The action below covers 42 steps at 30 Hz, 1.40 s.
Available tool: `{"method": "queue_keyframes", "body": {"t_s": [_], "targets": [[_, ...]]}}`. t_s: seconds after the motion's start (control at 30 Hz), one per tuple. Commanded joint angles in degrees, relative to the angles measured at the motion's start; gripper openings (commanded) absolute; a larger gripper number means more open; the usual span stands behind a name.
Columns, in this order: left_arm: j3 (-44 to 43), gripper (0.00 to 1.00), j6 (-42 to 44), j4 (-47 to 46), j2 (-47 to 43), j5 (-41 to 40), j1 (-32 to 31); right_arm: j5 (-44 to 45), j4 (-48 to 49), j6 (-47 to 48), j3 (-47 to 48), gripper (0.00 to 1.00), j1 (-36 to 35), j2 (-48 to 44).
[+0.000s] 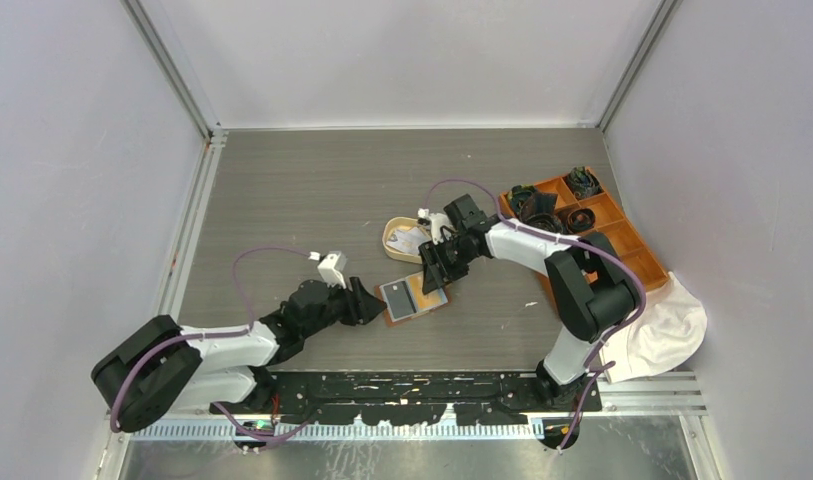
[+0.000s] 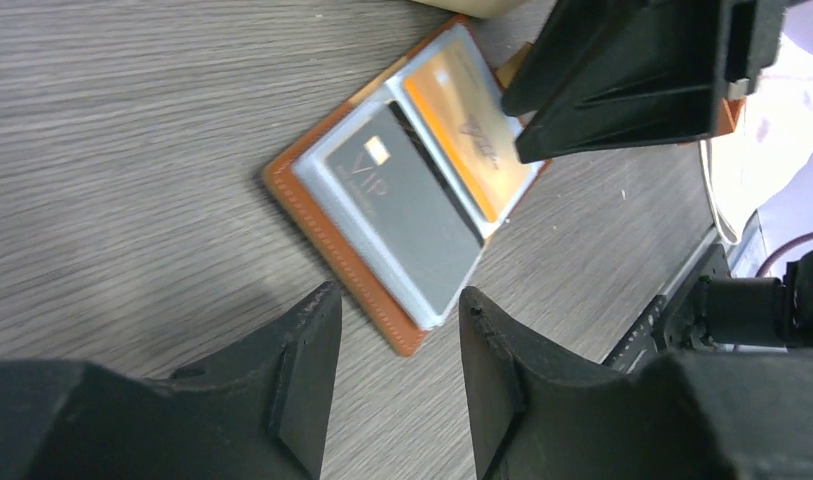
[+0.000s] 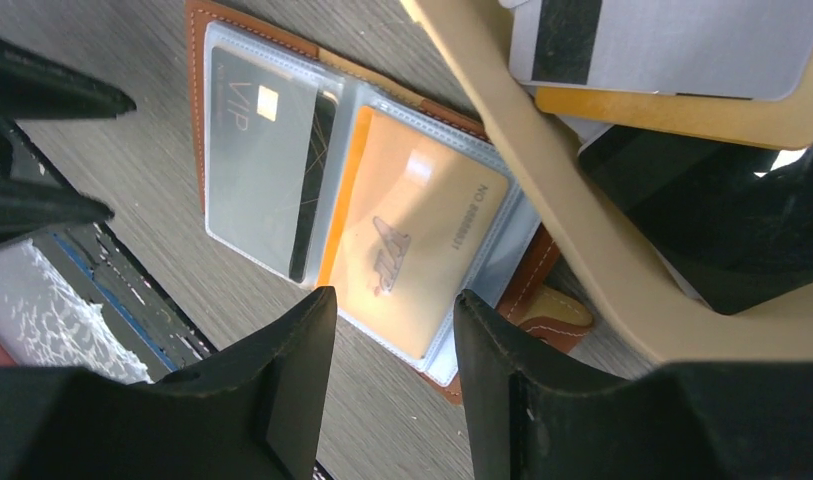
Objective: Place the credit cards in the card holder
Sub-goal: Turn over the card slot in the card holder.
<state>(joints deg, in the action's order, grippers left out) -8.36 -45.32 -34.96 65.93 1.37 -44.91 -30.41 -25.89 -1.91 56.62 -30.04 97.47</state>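
The brown leather card holder (image 1: 414, 297) lies open on the table, with clear sleeves inside. A dark grey card (image 2: 402, 205) sits in one sleeve and an orange card (image 2: 467, 130) in the other; both also show in the right wrist view, the grey card (image 3: 257, 160) and the orange card (image 3: 417, 245). More cards (image 3: 672, 45) lie in the cream oval tray (image 1: 407, 240). My left gripper (image 2: 397, 310) is open and empty, just short of the holder's near corner. My right gripper (image 3: 392, 305) is open and empty above the holder's orange side.
An orange compartmented box (image 1: 592, 225) with dark items stands at the right. A white cloth (image 1: 667, 330) lies at the right front. The cream tray's rim (image 3: 542, 190) is close beside my right gripper. Grey walls surround the table.
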Motion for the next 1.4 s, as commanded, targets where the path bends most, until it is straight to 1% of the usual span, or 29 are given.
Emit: {"method": "queue_keyframes", "body": {"t_s": [0.0, 0.2, 0.37, 0.43, 0.57, 0.73, 0.87, 1.03, 1.13, 1.3, 1.37], "targets": [[-5.2, 0.47, 0.93, -6.03, 4.29, 1.76, -2.15, 1.3, -0.61, -1.89, 2.73, 0.52, -0.28, 0.54], [-7.28, 0.43, -1.57, -12.53, 16.02, 2.53, -2.32, 1.42, -1.32, -3.21, 3.49, 0.52, -0.2, 1.78], [-8.05, 0.34, -4.53, -13.15, 21.78, 1.14, -2.29, 1.26, -2.31, -4.24, 4.18, 0.52, -0.1, 3.64], [-8.07, 0.32, -5.21, -12.9, 22.99, 0.92, -2.29, 0.19, -2.54, -4.32, 4.43, 0.5, 0.1, 3.86], [-7.99, 0.29, -5.87, -12.23, 24.2, 0.47, -2.3, -3.32, -2.04, -5.27, 4.42, 0.44, 0.87, 3.01], [-7.88, 0.29, -6.09, -11.89, 24.49, 0.4, -2.29, -9.33, 0.42, -7.44, 3.22, 0.38, 3.14, 1.34], [-7.99, 0.29, -6.18, -11.89, 24.25, 0.65, -2.33, -13.54, 2.5, -9.3, 2.35, 0.35, 4.32, 0.37], [-8.16, 0.28, -6.27, -11.89, 24.21, 1.11, -2.25, -17.55, 4.24, -11.19, 1.83, 0.35, 4.49, 0.82], [-8.16, 0.29, -6.27, -11.91, 24.12, 1.21, -2.29, -18.82, 5.21, -12.4, 1.52, 0.35, 4.64, 1.51], [-8.29, 0.29, -6.27, -11.84, 23.95, 1.53, -2.29, -18.3, 5.53, -13.03, 1.39, 0.35, 4.82, 1.8], [-8.34, 0.29, -6.27, -11.86, 23.93, 1.69, -2.29, -17.66, 5.61, -13.31, 1.34, 0.33, 4.9, 1.76]]}}
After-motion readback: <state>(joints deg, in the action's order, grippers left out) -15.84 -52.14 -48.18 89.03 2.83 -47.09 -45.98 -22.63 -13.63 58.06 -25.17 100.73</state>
